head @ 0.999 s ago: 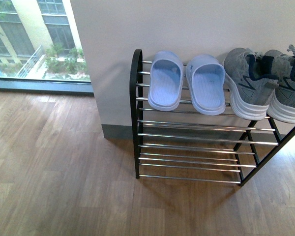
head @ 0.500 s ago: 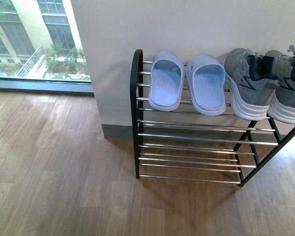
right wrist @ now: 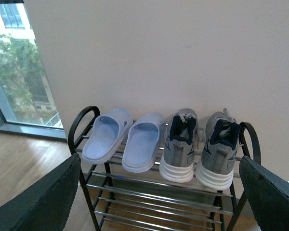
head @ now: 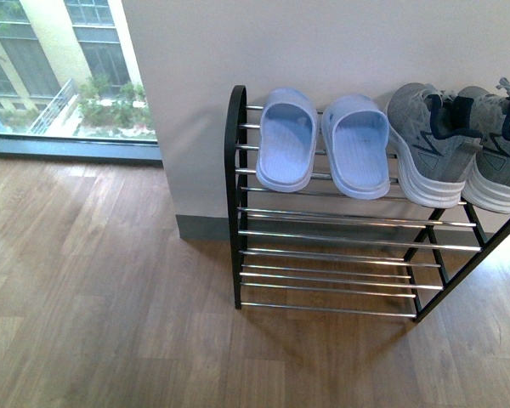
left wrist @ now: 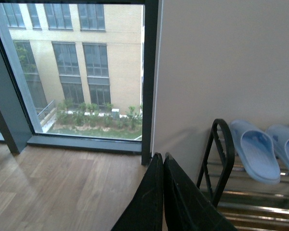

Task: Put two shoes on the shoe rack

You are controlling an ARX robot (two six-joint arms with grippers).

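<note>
Shoes, pair: grey knit sneakers with navy lining and thick white soles (right wrist: 198, 147), side by side on the top tier of the black-framed, chrome-rodded shoe rack (head: 235, 195), heels outward, beside pale blue slides (head: 325, 141). Likely light, soft-uppered; the heel collar suits gripping. Left gripper (left wrist: 162, 166) pressed together, empty; right gripper (right wrist: 159, 192) spread apart, empty.
</note>
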